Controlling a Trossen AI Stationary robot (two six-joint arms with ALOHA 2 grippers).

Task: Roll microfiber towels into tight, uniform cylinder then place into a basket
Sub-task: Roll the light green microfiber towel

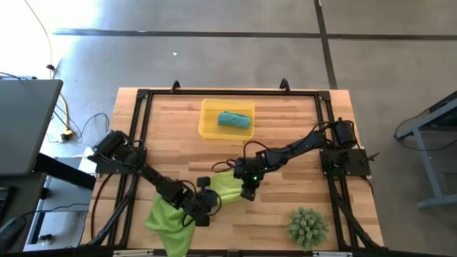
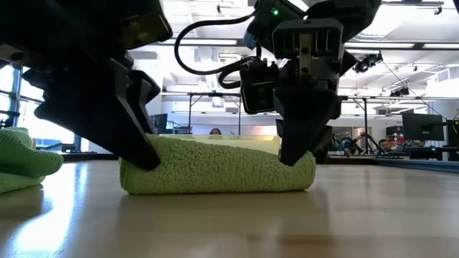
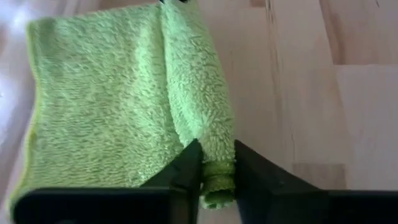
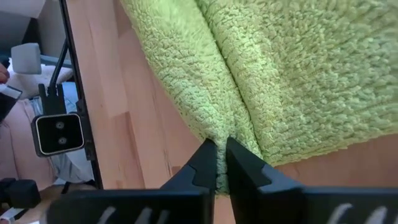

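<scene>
Fuzzy lime cloth towel (image 2: 215, 166), glossy wood tbl (image 1: 285, 143)

**Workshop floor and bright hall around the wooden table**

A grey concrete floor (image 1: 214, 50) surrounds the wooden table (image 1: 285, 135), crossed by dark seams at 12 o'clock. A yellow cable (image 1: 63, 114) trails at 9 o'clock beside a grey desk top. A spiky green plant (image 1: 308, 225) sits at 5 o'clock. Level across the table, ceiling strip lights (image 2: 208, 44) glow over distant desks and a monitor (image 2: 423, 127).
</scene>
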